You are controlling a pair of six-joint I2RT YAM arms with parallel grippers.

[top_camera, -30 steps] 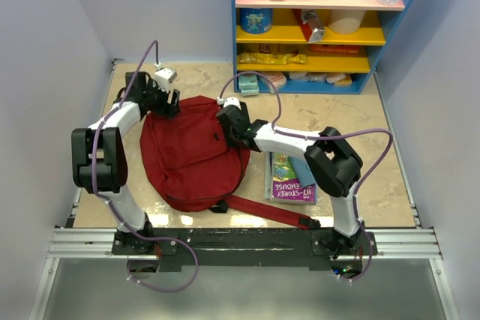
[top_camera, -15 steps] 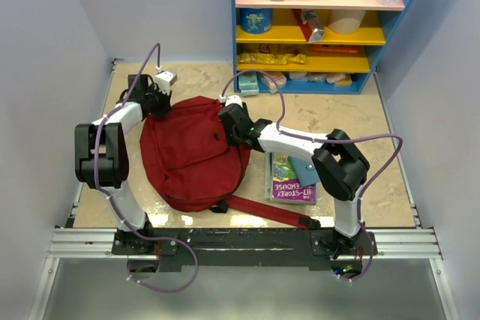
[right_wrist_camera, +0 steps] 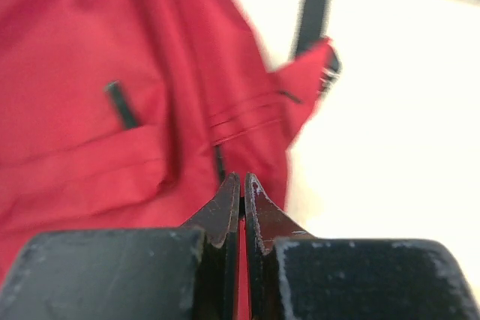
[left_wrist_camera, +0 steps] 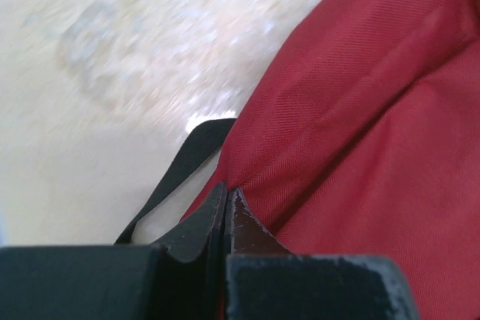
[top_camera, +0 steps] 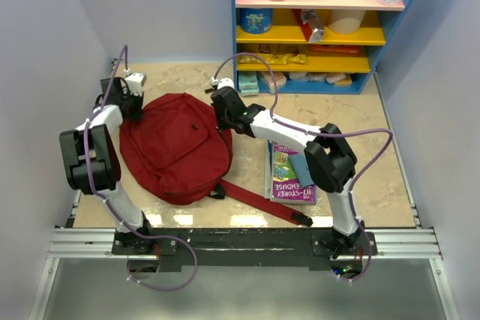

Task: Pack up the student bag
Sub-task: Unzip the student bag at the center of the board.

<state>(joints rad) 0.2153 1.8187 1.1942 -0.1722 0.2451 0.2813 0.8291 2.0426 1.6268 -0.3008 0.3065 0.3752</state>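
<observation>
The bench (top_camera: 352, 121) carries everything, with a blue and yellow shelf unit (top_camera: 233, 28) standing at its far edge toward the right. The student bag (top_camera: 176, 148) lies flat on the left half of the bench. Its long axis runs roughly from the far edge toward the near edge, and it looks unopened, so packing seems barely begun. A picture book (top_camera: 291, 174) lies just beside the bag on its right, under the right forearm and well apart from the left arm, so the right arm is the nearer one to fetch it. The bag's long red strap (top_camera: 262, 204) trails from its near end toward the near edge and passes close to the book's near corner, where it could snag. A black loop (left_wrist_camera: 180, 170) pokes out at the bag's far-left edge. The left claw (left_wrist_camera: 226, 194) is pressed together at that edge and appears to nip the fabric. The right claw (right_wrist_camera: 241, 181) is clamped at the bag's far-right edge, with a sliver of red showing between its fingers.
</observation>
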